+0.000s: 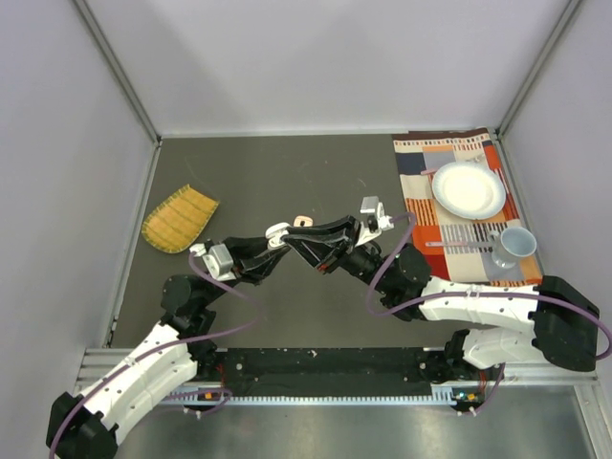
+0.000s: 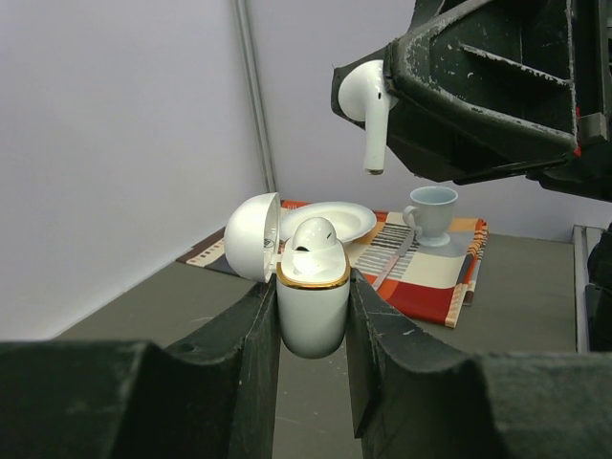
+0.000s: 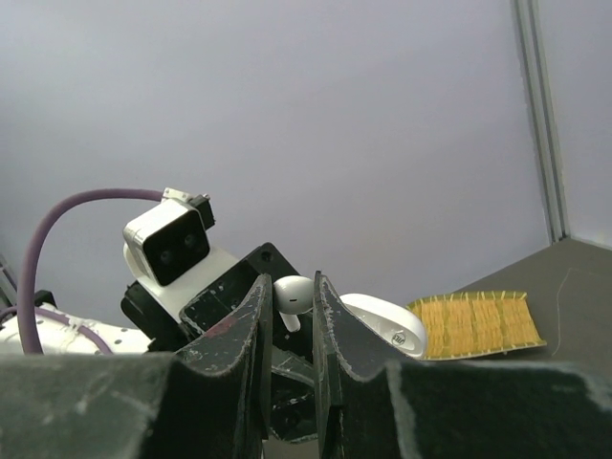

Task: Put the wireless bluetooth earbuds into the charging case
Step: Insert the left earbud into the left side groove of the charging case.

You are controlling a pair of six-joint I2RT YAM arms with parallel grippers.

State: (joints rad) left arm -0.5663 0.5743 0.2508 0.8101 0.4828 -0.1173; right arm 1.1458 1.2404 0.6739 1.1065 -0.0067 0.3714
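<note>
The white charging case (image 2: 313, 311) has a gold rim, and its lid (image 2: 252, 237) is swung open to the left. My left gripper (image 2: 313, 287) is shut on the case body and holds it upright above the table. One white earbud (image 2: 314, 235) sits in the case. My right gripper (image 3: 295, 289) is shut on a second white earbud (image 3: 295, 294). That second earbud (image 2: 367, 103) hangs stem-down, above and slightly right of the open case, not touching it. In the top view the two grippers meet mid-table, left gripper (image 1: 283, 237) and right gripper (image 1: 316, 241). A small peach-pink piece (image 1: 303, 221) lies just behind them.
A patterned placemat (image 1: 421, 186) at the back right carries a white plate (image 1: 468, 189), a pale cup (image 1: 513, 245) and cutlery. A yellow woven mat (image 1: 179, 218) lies at the left. Grey walls close in on three sides.
</note>
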